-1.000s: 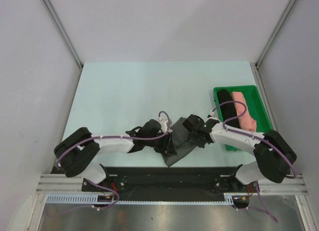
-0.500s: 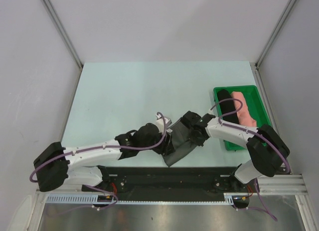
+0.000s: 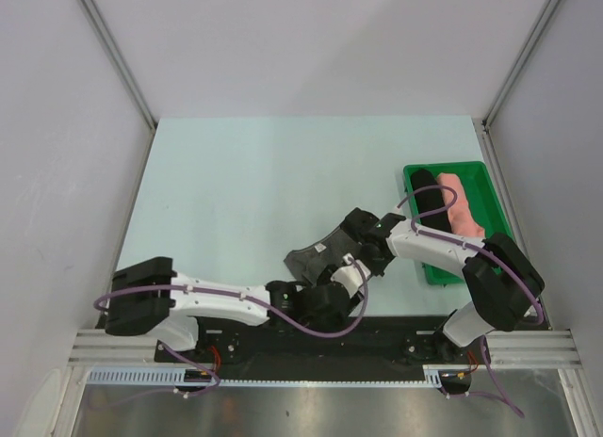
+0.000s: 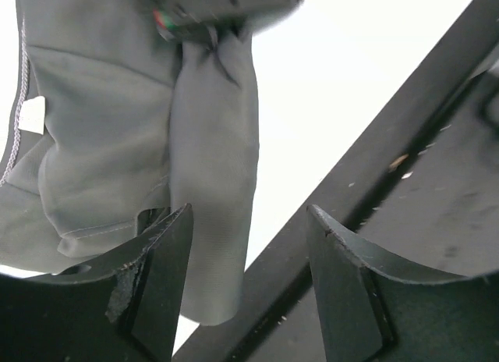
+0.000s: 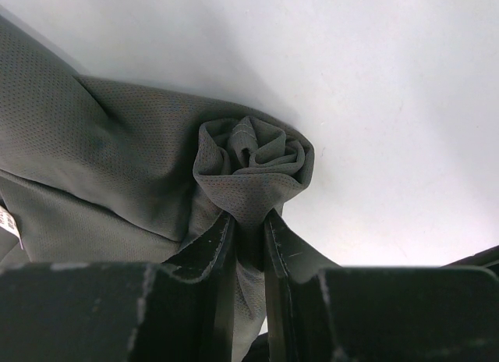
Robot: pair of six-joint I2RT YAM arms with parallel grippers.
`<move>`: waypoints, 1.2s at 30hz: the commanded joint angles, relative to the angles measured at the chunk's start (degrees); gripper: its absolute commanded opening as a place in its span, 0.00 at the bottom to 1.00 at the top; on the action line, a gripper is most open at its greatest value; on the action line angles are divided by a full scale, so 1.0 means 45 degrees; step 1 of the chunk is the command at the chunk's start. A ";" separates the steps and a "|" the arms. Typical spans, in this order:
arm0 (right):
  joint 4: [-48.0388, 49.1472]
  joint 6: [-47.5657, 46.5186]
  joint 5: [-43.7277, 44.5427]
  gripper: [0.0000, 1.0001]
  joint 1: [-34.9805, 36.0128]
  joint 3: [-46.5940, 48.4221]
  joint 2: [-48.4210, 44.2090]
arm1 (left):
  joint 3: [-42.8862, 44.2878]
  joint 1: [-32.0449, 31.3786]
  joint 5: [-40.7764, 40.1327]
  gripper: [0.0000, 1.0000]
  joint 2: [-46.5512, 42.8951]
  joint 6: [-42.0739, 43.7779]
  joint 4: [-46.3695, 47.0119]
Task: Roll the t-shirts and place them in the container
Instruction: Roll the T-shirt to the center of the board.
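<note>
- One pale bench (image 3: pixel 236 173) carries everything, and the work sits near its front edge, within easy reach of both arms.
- The green tray (image 3: pixel 445 165) on the right holds the black t-shirt (image 3: pixel 429 194) and the pink t-shirt (image 3: pixel 464 206) side by side. Both look like finished rolls, parked out of the way.
- The grey t-shirt (image 5: pixel 117 143) lies bunched at front centre. One end is twisted into a tight coil, and the rest looks loose and unrolled.
- The right gripper (image 5: pixel 248 225) is clamped narrowly on that coil, probably to stop it unwinding.
- The left gripper (image 4: pixel 248 221) is spread wide and empty above the end of the shirt's rolled edge, likely positioned to catch the slack cloth.
- The white neck label (image 4: pixel 31 115) shows at the shirt's edge.
</note>
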 commanded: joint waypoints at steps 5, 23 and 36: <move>-0.0277 0.0153 -0.0143 0.11 -0.0038 0.0304 0.0223 | 0.0960 -0.0636 -0.2560 0.66 0.1881 0.1216 0.0710; -0.0101 -0.0276 -0.0202 0.42 -0.0058 0.0304 -0.0225 | 0.0532 -0.0305 -0.2055 0.57 0.3387 0.1178 0.1588; -0.0257 -0.0472 0.1360 1.00 -0.0019 0.0265 -0.3427 | -0.1187 0.1804 0.2923 0.17 0.1436 0.0185 0.3072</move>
